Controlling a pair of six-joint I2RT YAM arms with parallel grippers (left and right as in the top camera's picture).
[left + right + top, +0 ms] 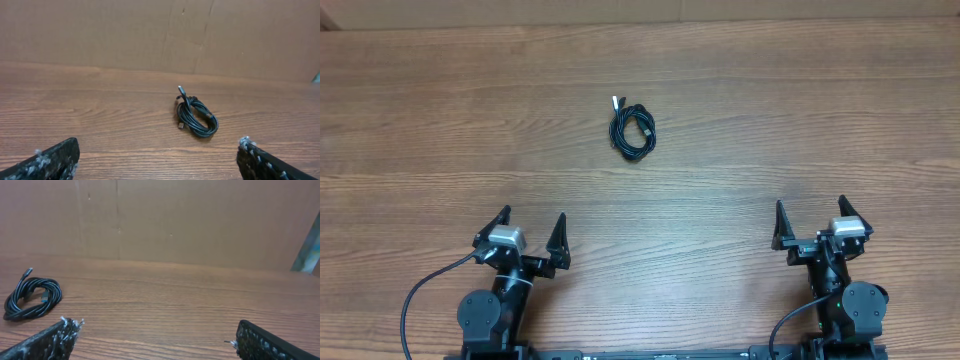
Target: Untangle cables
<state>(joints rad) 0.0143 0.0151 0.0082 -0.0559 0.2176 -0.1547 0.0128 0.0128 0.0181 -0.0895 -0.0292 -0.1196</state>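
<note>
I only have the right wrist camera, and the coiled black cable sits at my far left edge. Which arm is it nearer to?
Observer: Overhead, the coiled black cable lies nearer the left gripper than the right gripper.
Operator: Is the left one free to take it?
Observer: Yes, its jaws stand wide open and hold nothing.
Operator: Is it lined up with the coil?
Observer: Nearly. In the left wrist view the coil lies ahead between its fingers, a bit right of centre.
</note>
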